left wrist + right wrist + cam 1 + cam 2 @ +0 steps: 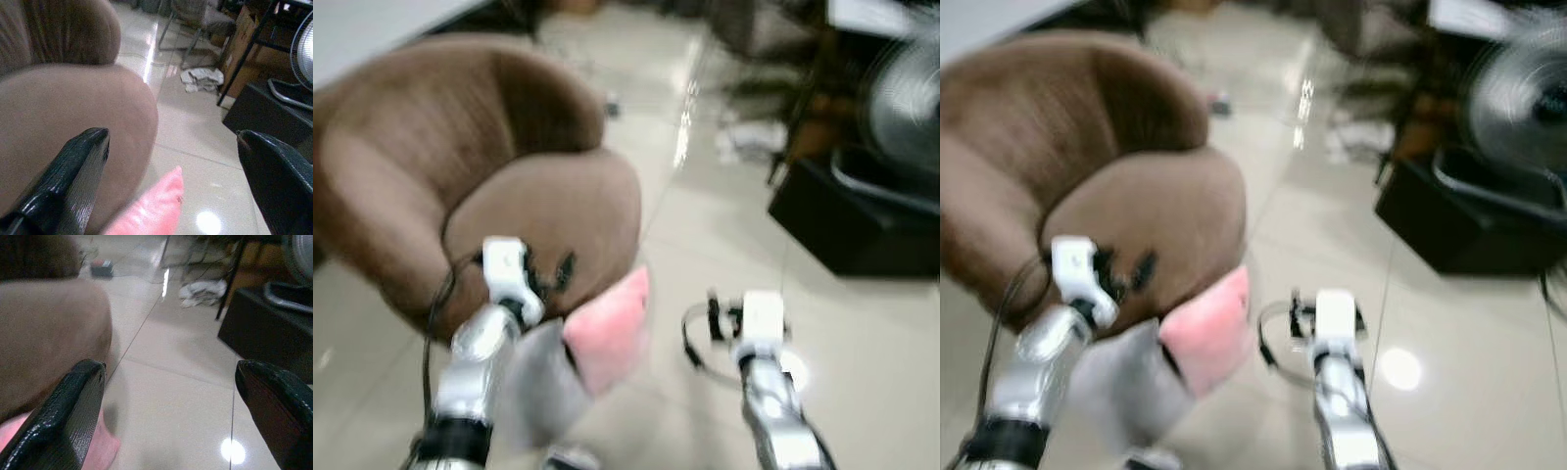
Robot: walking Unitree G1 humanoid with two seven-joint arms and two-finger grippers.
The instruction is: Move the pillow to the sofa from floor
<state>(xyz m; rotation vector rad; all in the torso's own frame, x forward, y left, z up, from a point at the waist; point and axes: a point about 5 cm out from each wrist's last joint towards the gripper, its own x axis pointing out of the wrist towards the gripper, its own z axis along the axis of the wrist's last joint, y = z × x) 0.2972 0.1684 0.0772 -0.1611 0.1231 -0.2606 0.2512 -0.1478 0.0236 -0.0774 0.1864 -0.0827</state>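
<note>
A pink pillow (610,328) with a grey half (533,387) leans against the front of the brown sofa chair (460,147), low by the tiled floor. My left gripper (548,272) hovers over the sofa's seat edge, just above and left of the pillow; its fingers (73,171) stand wide open with nothing between them, and the pillow's pink corner (151,210) lies below them. My right gripper (717,315) hangs over bare floor to the pillow's right, also open and empty; the pink edge (105,445) shows beside its finger (63,416). The eye views are blurred.
A black box (852,220) with a fan (901,98) on it stands at the right. Farther back lie a crumpled white cloth (200,78), chair legs (171,29), a cardboard box (244,44) and a small red device (101,267). Glossy tiled floor (705,235) lies between sofa and box.
</note>
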